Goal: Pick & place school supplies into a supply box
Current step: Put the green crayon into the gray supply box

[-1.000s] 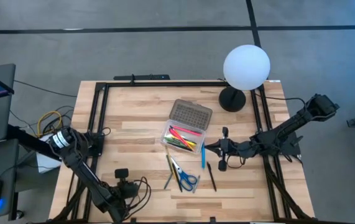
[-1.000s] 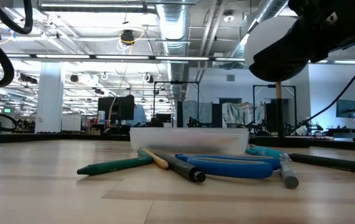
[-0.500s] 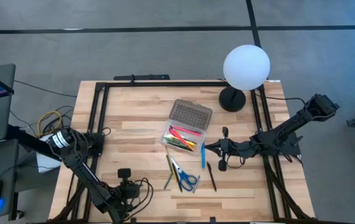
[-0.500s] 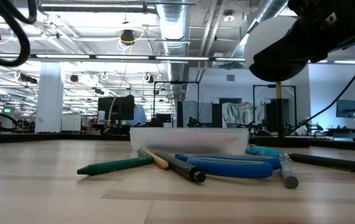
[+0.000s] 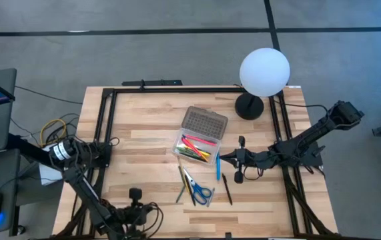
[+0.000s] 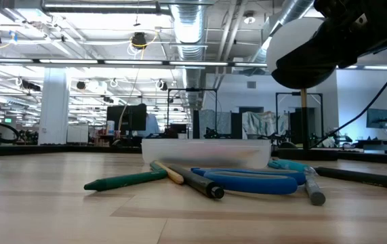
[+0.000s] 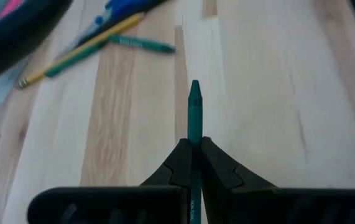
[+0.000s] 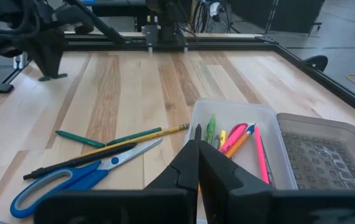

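Note:
The supply box [image 5: 195, 148] is a clear tray at mid-table with several coloured pens in it, its grey dotted lid [image 5: 204, 123] open behind. Near it lie blue-handled scissors [image 5: 200, 192], a green pencil [image 5: 181, 193], a yellow pencil [image 5: 183, 175], a blue pen [image 5: 217, 167] and a black pen [image 5: 227, 189]. My left gripper [image 5: 135, 195], near the front-left edge, is shut on a green crayon [image 7: 194, 106]. My right gripper [image 5: 221, 158] hovers shut just right of the box. A small dark tip [image 8: 197, 129] shows past its fingertips; what it is, I cannot tell. My left gripper pinches the green crayon's shaft [image 7: 194, 135] between its two fingers. The crayon runs along the fingers, and its pointed end [image 7: 194, 87] sticks out past their tips. The fingers slant down toward the table. Whether the point touches the wood I cannot tell.
A white globe lamp [image 5: 264, 72] stands on a dark base [image 5: 249, 107] at the back right. A black frame [image 5: 110, 100] runs round the table. Black cables [image 5: 103, 150] hang at the left edge. Bare wood [image 5: 143, 153] lies left of the box.
My left gripper has moved toward the table's near edge and turned at the wrist, staying shut on the green crayon. Its cables have left the top-left corner of the low view. My right gripper and the supplies on the table have kept still.

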